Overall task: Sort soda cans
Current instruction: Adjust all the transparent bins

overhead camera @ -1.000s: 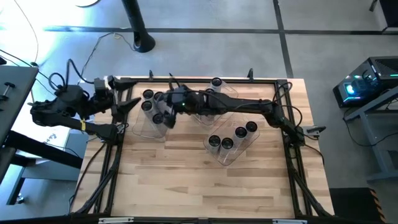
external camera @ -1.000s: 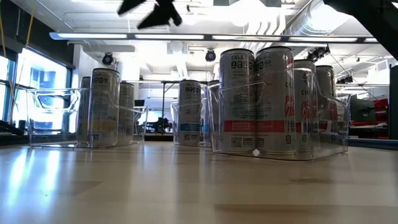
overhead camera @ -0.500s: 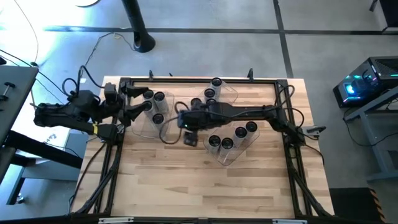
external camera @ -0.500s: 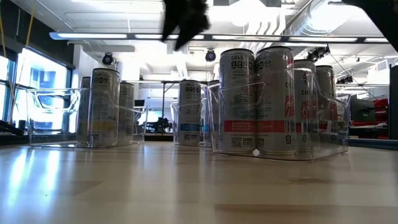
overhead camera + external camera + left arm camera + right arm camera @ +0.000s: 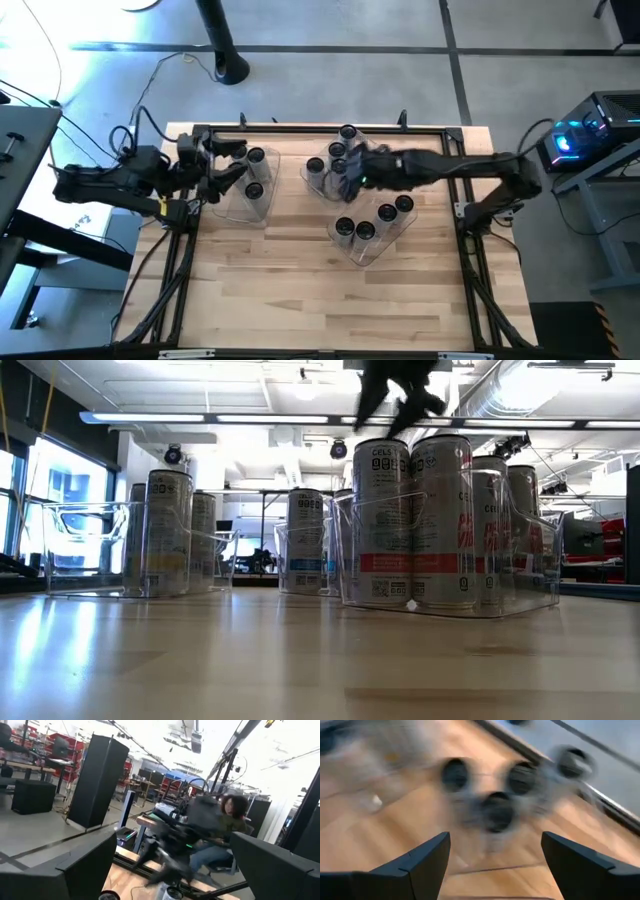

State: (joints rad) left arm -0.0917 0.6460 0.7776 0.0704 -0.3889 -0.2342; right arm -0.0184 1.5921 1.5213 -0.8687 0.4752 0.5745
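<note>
Soda cans with dark round tops stand upright in three clear bins. The left bin (image 5: 262, 205) holds cans such as one at its far side (image 5: 256, 155). The middle bin (image 5: 372, 148) has cans (image 5: 338, 150), which look blurred in the right wrist view (image 5: 496, 810). The near-right bin (image 5: 368, 252) holds several cans (image 5: 365, 232). My right gripper (image 5: 343, 180) (image 5: 495, 855) hangs open and empty above the middle bin, and shows at the top of the low view (image 5: 400, 395). My left gripper (image 5: 232, 163) (image 5: 172, 870) is open and empty at the left bin's left side.
A black frame (image 5: 320, 129) runs round the wooden table (image 5: 300, 290), whose near half is bare wood. The three bins stand close together in the far half. A person (image 5: 227, 820) sits in the room beyond the table's right side.
My right gripper has swept from over the left bin toward the table's right edge and now hangs above the middle bin, turned about on the way and still open. My left gripper has come a little toward the left bin. The cans and bins have stayed put.
</note>
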